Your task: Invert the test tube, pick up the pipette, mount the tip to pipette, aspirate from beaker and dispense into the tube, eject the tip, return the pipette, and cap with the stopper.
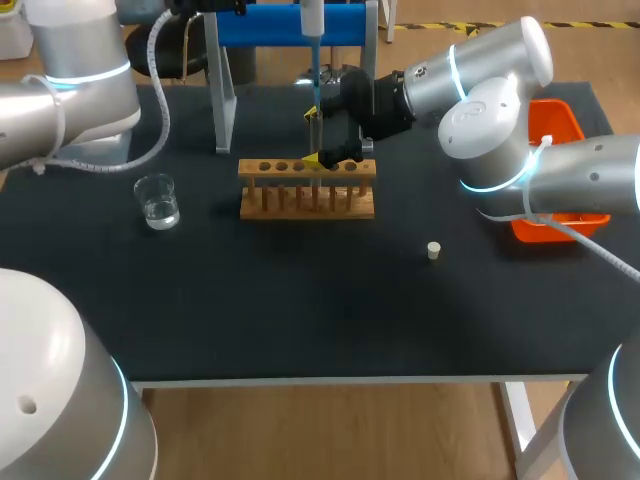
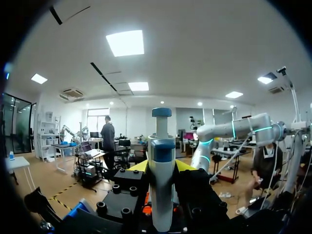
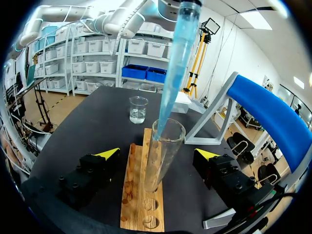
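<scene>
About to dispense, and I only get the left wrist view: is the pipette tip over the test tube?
Observer: Yes. The blue tip ends inside the mouth of the test tube, which stands in the wooden rack.
Operator: Is the right gripper holding it?
Observer: No. The right gripper is open, its fingers clear of the glass on both sides.
Operator: And the stopper?
Observer: The stopper lies on the table, on the rack's right-arm side.

- Open tabletop [image 1: 300,300] lies in front of the wooden rack [image 1: 307,205], broken only by a small stopper [image 1: 433,250].
- The beaker [image 1: 157,200] stands well left of the rack.
- The pipette tip [image 3: 173,73] enters the test tube [image 3: 161,161], blocking the way from overhead.
- The blue stand [image 1: 270,25] closes off the back.
</scene>
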